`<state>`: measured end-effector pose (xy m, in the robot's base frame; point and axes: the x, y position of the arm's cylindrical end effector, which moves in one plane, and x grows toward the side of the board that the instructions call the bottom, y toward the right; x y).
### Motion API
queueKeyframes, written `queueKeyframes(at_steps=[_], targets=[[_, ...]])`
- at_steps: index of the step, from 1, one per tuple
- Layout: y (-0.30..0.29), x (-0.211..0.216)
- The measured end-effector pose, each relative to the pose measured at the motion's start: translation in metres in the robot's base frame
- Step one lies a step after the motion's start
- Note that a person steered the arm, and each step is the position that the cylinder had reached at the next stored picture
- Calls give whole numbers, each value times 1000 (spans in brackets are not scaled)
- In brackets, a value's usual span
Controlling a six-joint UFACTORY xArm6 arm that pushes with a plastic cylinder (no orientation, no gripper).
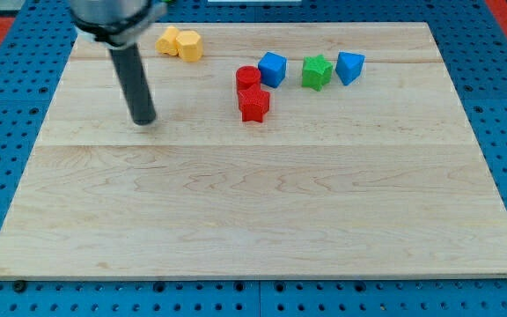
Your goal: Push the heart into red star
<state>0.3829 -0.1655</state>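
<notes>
Approach step: my tip (144,121), no fingers fitted, stands bare below the yellow heart (179,42) near the worktop (253,211) top-left corner. Next: circle left, push right-down toward red star (253,104).

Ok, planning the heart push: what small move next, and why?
Probably slide my tip toward the view's top, left of the yellow blocks: it sits below them, and the red star lies to their lower right.

One camera view looks down from above and in front at a steep slant, taking in nearly the whole counter (253,211); my tip (144,121) stands toward the view's upper left.
</notes>
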Motion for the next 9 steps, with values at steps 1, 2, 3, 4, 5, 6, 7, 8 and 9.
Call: queueKeyframes(at_steps=[1,2,3,4,5,6,7,8,9], targets=[[-28,-58],[-53,-121],[-44,-186],[6,-189],[41,-161],[89,-167],[56,-140],[-6,-132],[3,-108]])
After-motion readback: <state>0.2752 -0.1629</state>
